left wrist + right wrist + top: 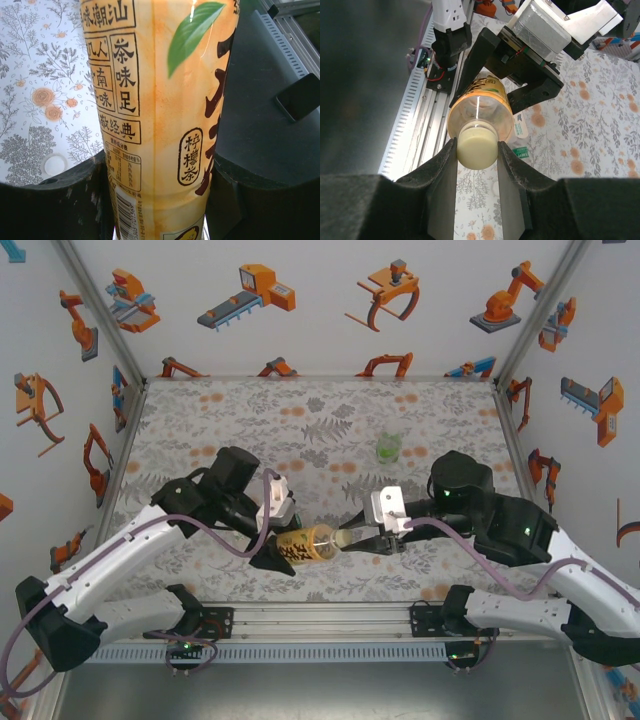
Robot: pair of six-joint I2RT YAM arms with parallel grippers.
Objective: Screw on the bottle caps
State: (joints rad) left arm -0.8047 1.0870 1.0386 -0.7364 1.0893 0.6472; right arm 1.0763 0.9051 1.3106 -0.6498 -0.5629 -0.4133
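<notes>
White cap (476, 150) pinched between right gripper (477, 143) fingers on neck of amber tea bottle (308, 545), clamped sideways by left gripper (159, 200) at near centre; contents unclear.

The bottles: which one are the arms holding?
The amber tea bottle, held sideways in the left gripper, its white cap clasped by the right gripper. The small green bottle sits untouched farther back.

Right gripper (477, 146) perhaps hides part of white cap (476, 154); amber bottle (165, 100) runs off-frame.

Left hand (283, 546) holds amber bottle (308, 544), right hand (358, 538) pinches white cap (345, 538).
</notes>
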